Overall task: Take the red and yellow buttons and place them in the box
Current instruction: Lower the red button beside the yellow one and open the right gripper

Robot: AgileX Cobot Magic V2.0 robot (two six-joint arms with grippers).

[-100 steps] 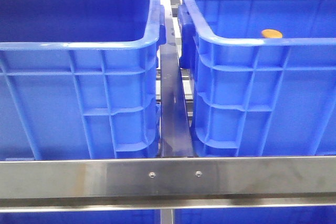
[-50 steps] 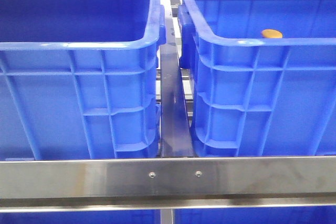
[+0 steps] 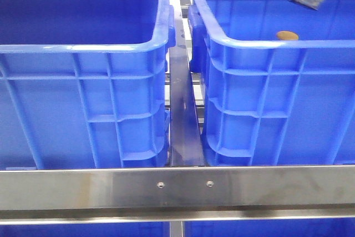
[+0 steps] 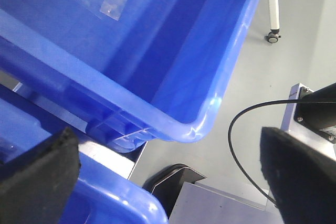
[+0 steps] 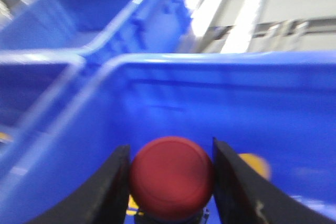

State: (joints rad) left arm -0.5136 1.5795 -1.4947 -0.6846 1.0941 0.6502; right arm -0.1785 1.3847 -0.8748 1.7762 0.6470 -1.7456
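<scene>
We are now bringing our right gripper, fingers clamping the red button, in above the right-hand box where the yellow button is already lying, while our left gripper is hanging open by the left-hand box.

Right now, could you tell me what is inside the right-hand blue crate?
One orange-yellow button shows just above the right crate's near rim. That wall hides the rest of the floor.

Both crates: left crate and right crate are solid blue. Held button is dark red; second button is orange-yellow. Front rail is bare silver metal.
</scene>
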